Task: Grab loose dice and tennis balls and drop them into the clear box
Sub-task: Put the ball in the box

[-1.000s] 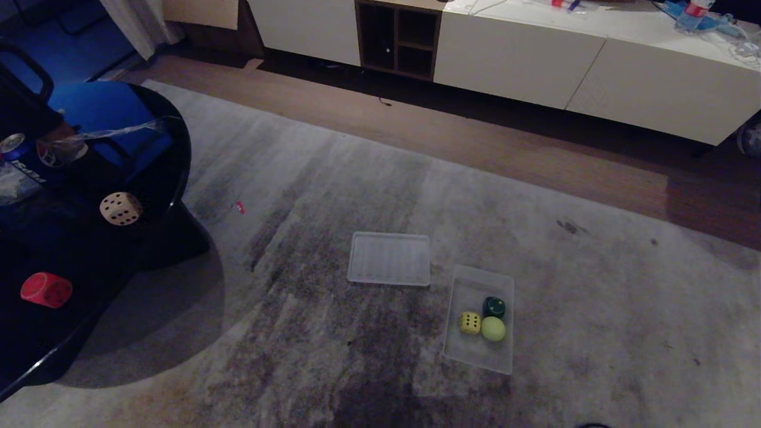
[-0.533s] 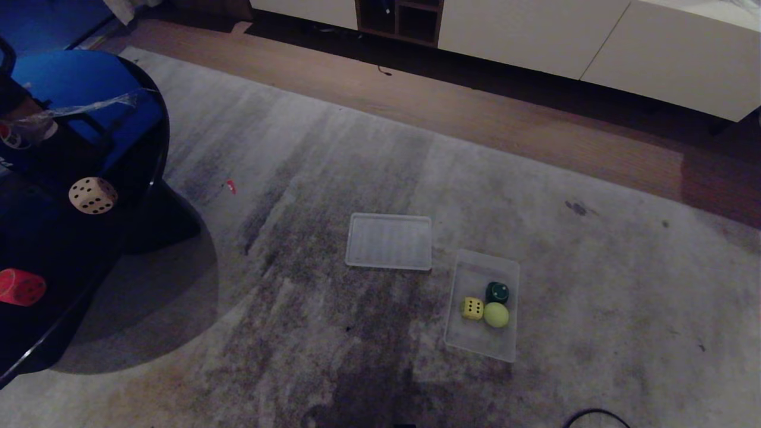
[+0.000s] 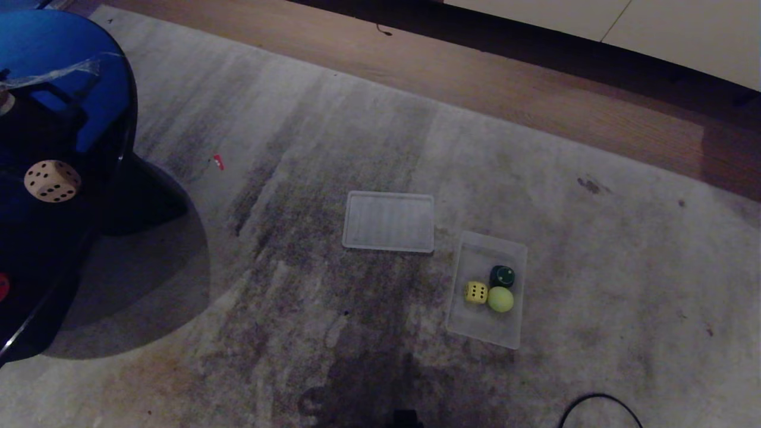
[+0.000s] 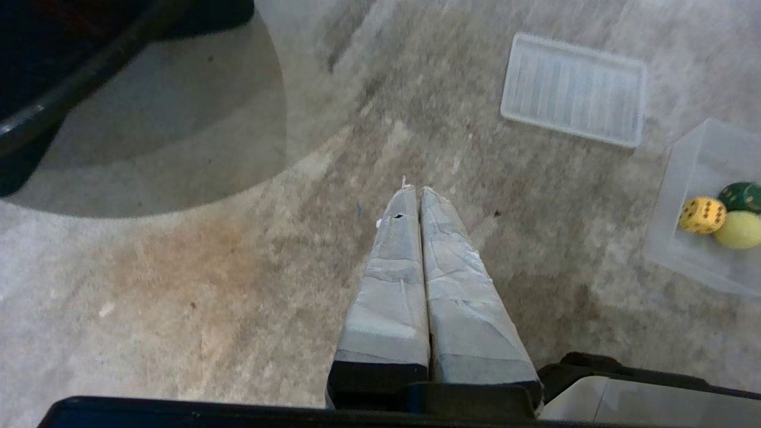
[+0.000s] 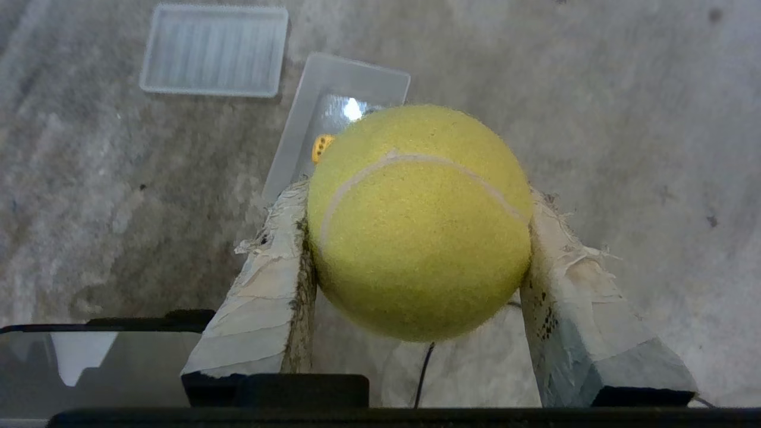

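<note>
My right gripper [image 5: 416,196] is shut on a fuzzy yellow-green tennis ball [image 5: 419,220], held above the carpet. Past it lies the clear box [image 5: 333,83]. That box [image 3: 478,330] sits on the carpet holding a yellow die [image 3: 475,292], a dark green die [image 3: 502,276] and a second tennis ball [image 3: 500,299]. A beige die [image 3: 52,181] rests on the dark table at the left. A sliver of the red die [image 3: 2,286] shows at the picture's edge. My left gripper [image 4: 416,189] is shut and empty over bare carpet. Neither gripper shows in the head view.
The box's clear lid [image 3: 389,222] lies flat on the carpet beside the box. The dark round table [image 3: 35,238] fills the left side. A black cable [image 3: 600,407] curls at the near right. A wood floor strip [image 3: 535,89] and white cabinet [image 3: 654,24] lie beyond.
The head view has tilted downward, so the whole scene has slid up and the table leftward. The box, its contents and the dice keep their places.
</note>
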